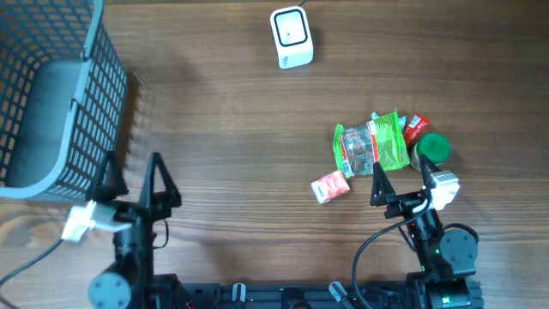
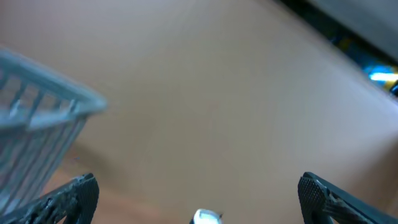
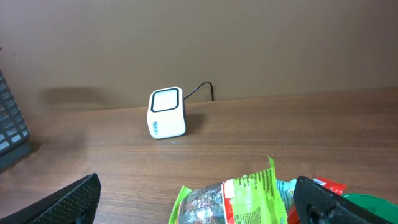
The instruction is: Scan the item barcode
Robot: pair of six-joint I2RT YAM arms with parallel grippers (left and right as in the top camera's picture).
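The white barcode scanner point(image 1: 292, 37) stands at the far middle of the table, window facing up; it shows in the right wrist view point(image 3: 166, 113) with its cable behind it. A green snack packet point(image 1: 371, 148) lies flat at the right, and its end point(image 3: 249, 199) sits just ahead of my right gripper point(image 3: 199, 204), between the lines of the wide-open jaws. In the overhead view the right gripper point(image 1: 401, 182) hovers at the packet's near edge. My left gripper point(image 1: 135, 180) stands open and empty at the near left.
A grey-blue wire basket point(image 1: 51, 94) fills the far left corner, close to the left arm; its rim point(image 2: 43, 102) shows blurred. A small red packet point(image 1: 330, 186), a red item point(image 1: 416, 129) and a green round lid point(image 1: 431, 148) crowd the green packet.
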